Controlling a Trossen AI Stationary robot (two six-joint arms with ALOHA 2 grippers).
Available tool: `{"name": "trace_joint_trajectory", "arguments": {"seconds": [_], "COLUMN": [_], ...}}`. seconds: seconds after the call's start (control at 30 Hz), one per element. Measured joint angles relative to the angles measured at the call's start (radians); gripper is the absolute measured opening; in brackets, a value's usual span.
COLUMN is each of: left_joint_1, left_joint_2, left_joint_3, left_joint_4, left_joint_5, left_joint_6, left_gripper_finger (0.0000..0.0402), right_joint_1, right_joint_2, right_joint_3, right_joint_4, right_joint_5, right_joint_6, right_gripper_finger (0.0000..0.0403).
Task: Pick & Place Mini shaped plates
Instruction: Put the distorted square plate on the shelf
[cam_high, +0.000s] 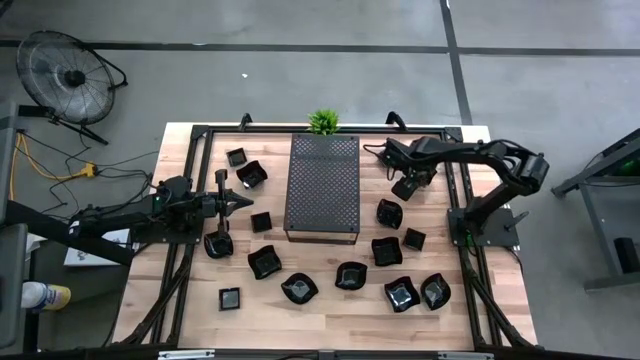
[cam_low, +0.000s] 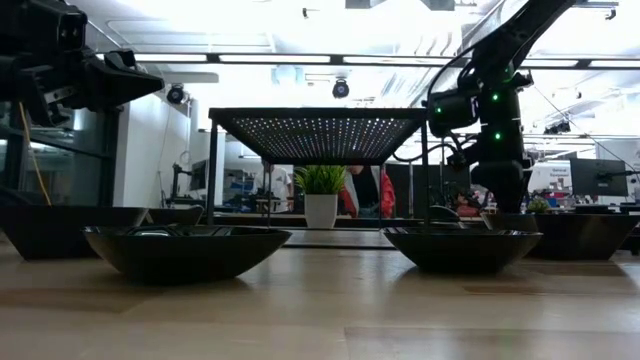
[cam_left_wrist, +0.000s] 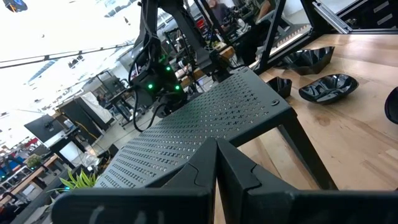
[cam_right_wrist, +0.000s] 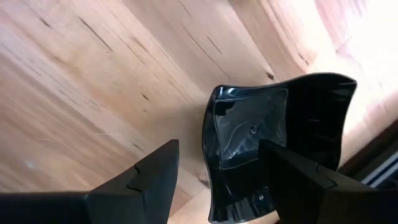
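Note:
Several mini shaped plates, small glossy black dishes, rest on their bases on the wooden table around a dark perforated tray (cam_high: 322, 187). My right gripper (cam_high: 403, 190) points down, open, just above a wavy-rimmed plate (cam_right_wrist: 267, 143) that sits right of the tray (cam_high: 389, 213). In the right wrist view one finger (cam_right_wrist: 298, 180) stands over the plate's hollow and the other (cam_right_wrist: 155, 180) over bare wood beside its rim. My left gripper (cam_high: 248, 203) waits left of the tray, level and shut on nothing (cam_left_wrist: 216, 168).
A small green plant (cam_high: 323, 122) stands at the tray's far end. More plates lie left of the tray (cam_high: 251, 174) and along the near side (cam_high: 351, 275), (cam_high: 401, 293). A black frame (cam_high: 460, 200) borders the table. A person shows in the room behind (cam_low: 368, 190).

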Motion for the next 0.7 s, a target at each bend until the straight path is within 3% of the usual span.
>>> {"name": "trace_joint_trajectory", "arguments": {"seconds": [0.3, 0.7], "left_joint_1": [0.0, 0.0], "left_joint_2": [0.0, 0.0], "left_joint_3": [0.0, 0.0], "left_joint_4": [0.0, 0.0], "left_joint_5": [0.0, 0.0], "left_joint_6": [0.0, 0.0], "left_gripper_finger": [0.0001, 0.0001], "right_joint_1": [-0.03, -0.041], "right_joint_2": [0.0, 0.0], "right_joint_3": [0.0, 0.0], "right_joint_4": [0.008, 0.013], "right_joint_5": [-0.02, -0.052], "right_joint_6": [-0.053, -0.101], "right_gripper_finger": [0.0204, 0.0152]}}
